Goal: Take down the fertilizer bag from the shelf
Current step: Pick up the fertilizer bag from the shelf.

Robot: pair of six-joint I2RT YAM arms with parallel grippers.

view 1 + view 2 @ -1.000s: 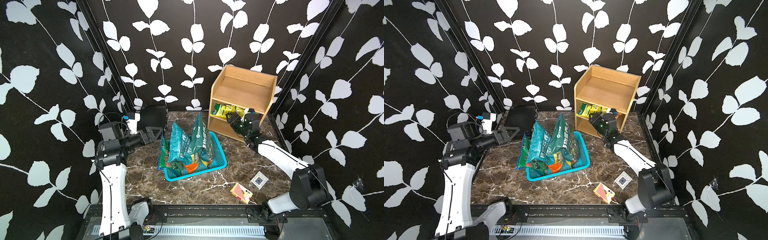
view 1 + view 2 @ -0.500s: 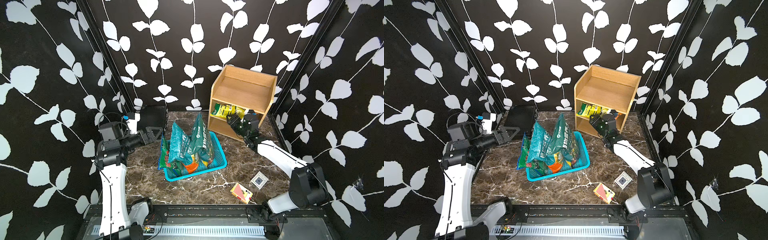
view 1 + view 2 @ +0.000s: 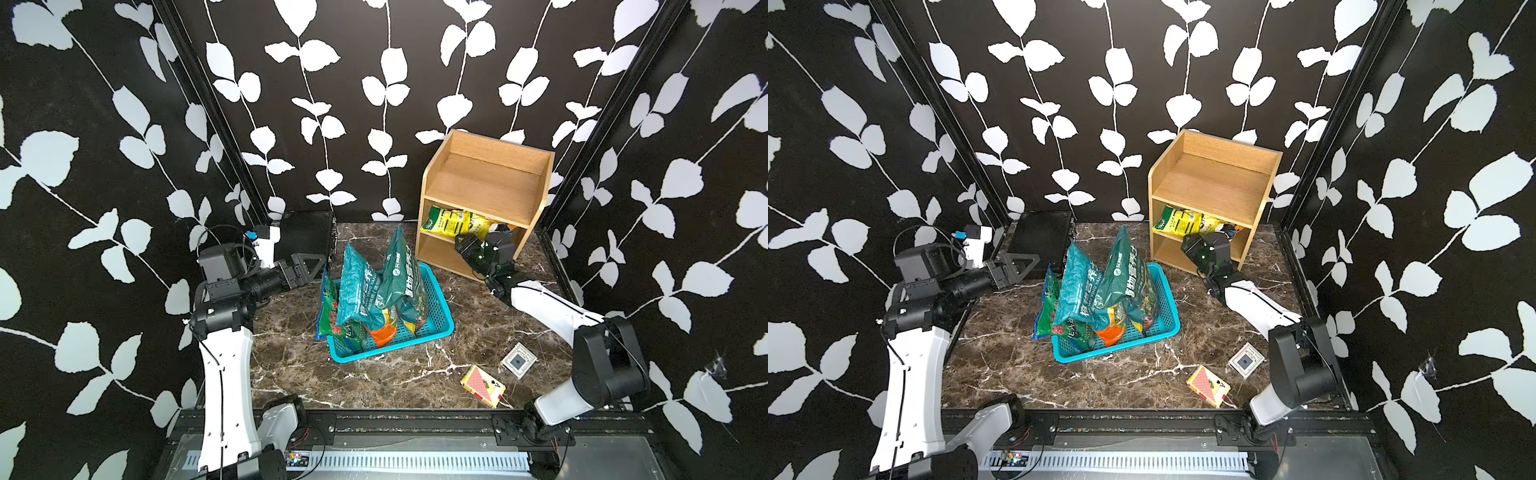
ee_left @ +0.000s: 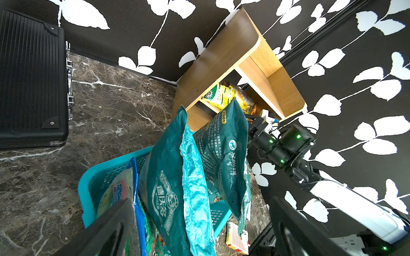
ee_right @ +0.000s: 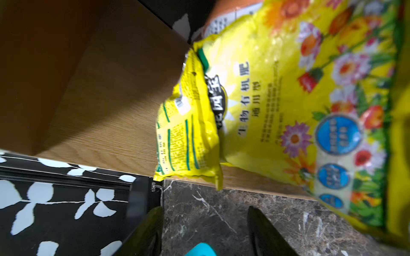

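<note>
The wooden shelf (image 3: pixel 486 195) (image 3: pixel 1214 187) stands at the back right. The yellow fertilizer bag (image 3: pixel 453 222) (image 3: pixel 1183 222) lies on its middle tier, one end hanging over the front edge. In the right wrist view the fertilizer bag (image 5: pixel 277 110) fills the upper part of the picture above the shelf board (image 5: pixel 106 110). My right gripper (image 3: pixel 466 246) (image 3: pixel 1192 250) (image 5: pixel 204 208) is open just in front of the shelf and below the bag's edge, with only marble floor between its fingers. My left gripper (image 3: pixel 308 265) (image 4: pixel 202 199) is open at the left, holding nothing and pointed at the basket.
A blue basket (image 3: pixel 436 328) with several teal and green bags (image 3: pixel 361 286) sits mid-table, close to the shelf's left front. A black case (image 3: pixel 305 235) lies at the back left. A red card box (image 3: pixel 484 386) and a small square tile (image 3: pixel 518 360) lie at the front right.
The right gripper has barely shifted in front of the shelf. The left arm and the bag have not moved.
</note>
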